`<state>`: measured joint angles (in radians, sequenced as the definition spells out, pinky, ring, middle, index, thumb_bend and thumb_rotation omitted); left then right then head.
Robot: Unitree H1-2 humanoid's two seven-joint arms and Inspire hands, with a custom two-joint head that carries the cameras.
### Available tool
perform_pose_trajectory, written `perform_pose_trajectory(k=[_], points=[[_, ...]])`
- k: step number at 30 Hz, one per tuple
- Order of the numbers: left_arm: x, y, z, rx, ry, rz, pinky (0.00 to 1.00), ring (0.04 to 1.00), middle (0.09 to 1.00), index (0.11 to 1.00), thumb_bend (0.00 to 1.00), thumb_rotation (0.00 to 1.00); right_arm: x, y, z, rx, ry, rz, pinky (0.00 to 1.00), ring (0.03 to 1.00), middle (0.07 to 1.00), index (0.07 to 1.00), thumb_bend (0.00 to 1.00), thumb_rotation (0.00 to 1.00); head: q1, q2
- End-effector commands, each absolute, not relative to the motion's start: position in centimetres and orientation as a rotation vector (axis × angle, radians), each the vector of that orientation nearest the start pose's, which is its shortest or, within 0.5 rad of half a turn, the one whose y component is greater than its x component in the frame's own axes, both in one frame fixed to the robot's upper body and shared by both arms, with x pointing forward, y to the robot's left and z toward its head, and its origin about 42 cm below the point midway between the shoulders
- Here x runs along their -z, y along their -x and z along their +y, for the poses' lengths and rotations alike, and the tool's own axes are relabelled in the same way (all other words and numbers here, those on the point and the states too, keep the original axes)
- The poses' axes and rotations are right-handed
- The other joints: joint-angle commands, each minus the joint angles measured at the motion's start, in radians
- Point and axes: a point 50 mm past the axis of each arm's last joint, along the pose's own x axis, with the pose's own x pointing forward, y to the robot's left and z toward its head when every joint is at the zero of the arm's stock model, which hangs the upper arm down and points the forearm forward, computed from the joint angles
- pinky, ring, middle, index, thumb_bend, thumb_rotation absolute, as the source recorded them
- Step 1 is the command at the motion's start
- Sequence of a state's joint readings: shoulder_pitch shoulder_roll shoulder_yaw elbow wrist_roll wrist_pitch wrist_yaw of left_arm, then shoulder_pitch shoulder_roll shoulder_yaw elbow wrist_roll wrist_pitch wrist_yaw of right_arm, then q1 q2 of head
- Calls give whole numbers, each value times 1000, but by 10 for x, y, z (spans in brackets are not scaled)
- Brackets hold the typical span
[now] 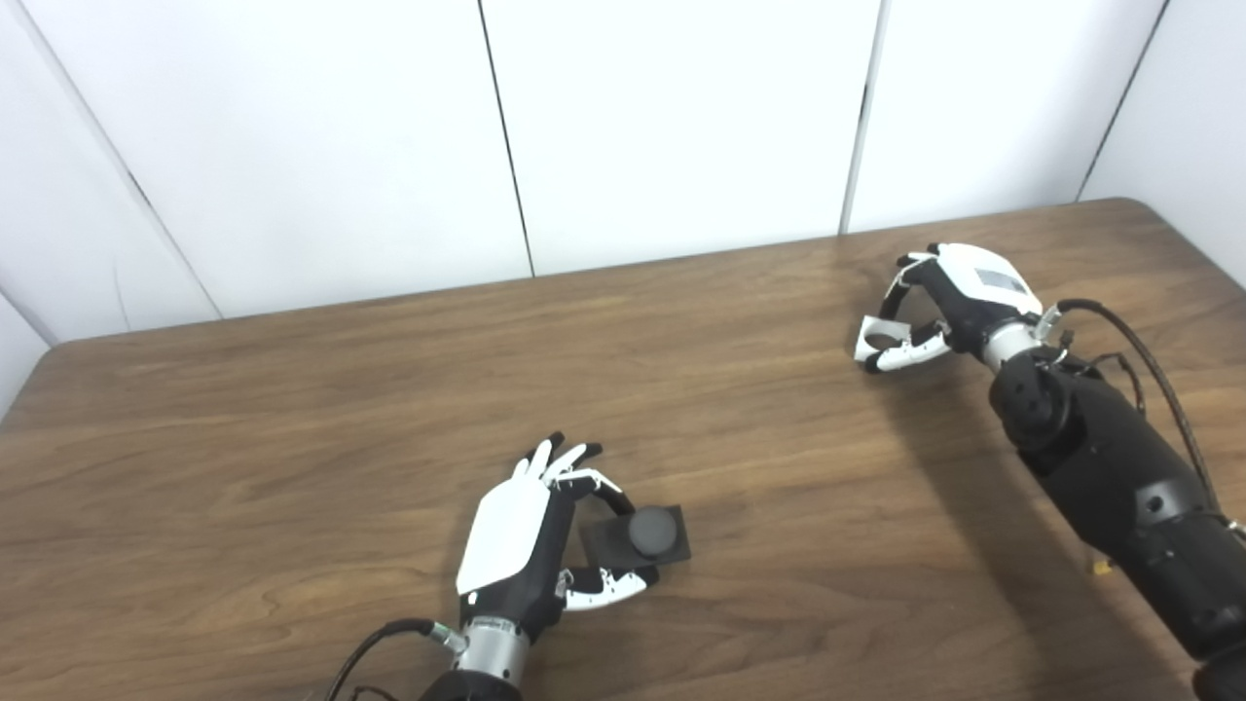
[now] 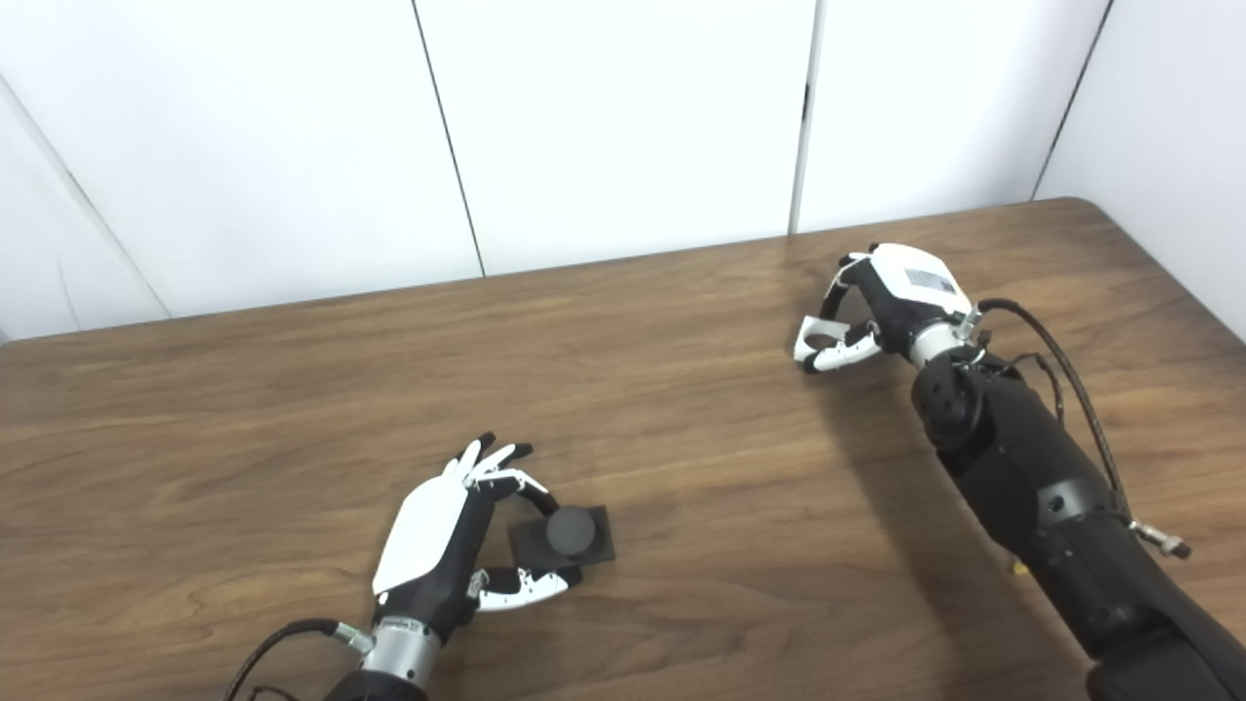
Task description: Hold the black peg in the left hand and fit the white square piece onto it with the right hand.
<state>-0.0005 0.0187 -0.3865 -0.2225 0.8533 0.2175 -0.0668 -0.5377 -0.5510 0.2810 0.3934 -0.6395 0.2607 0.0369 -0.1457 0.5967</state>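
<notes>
Black peg (image 1: 652, 532) sits on the tabletop (image 1: 292, 438), the left robot hand (image 1: 531, 545) cupped loosely around it. Right robot hand (image 1: 939, 302) pinches the white square piece (image 1: 881, 343).

The tabletop (image 1: 292, 428) is brown wood grain with a soft sheen; the black peg (image 1: 652, 532) looks matt; both hands show glossy white and black plastic shells.

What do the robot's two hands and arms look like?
Each hand, left hand and right hand, has a white back plate, black-and-white fingers and a silver wrist ring. The right arm is bulky matte black. Black cables run from both wrists.
</notes>
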Motion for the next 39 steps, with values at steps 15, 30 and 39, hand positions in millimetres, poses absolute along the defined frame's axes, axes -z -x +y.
perform_pose_trajectory(k=[15, 30, 39], points=[[-154, -272, 113, 205, -838, -194, 1000, 1000, 900, 488, 518, 69, -183, -437, -362, 11, 1315, 177, 973, 981, 878, 488, 524, 156, -2, -4], [-152, -272, 112, 209, -840, -194, 1000, 1000, 900, 488, 518, 70, -221, -423, -349, 50, 1315, 52, 1000, 990, 886, 492, 524, 153, -5, -13], [-150, -273, 110, 210, -838, -192, 1000, 1000, 901, 488, 518, 68, -245, -407, -330, 45, 1332, -30, 1000, 1000, 903, 492, 524, 152, -4, -21]])
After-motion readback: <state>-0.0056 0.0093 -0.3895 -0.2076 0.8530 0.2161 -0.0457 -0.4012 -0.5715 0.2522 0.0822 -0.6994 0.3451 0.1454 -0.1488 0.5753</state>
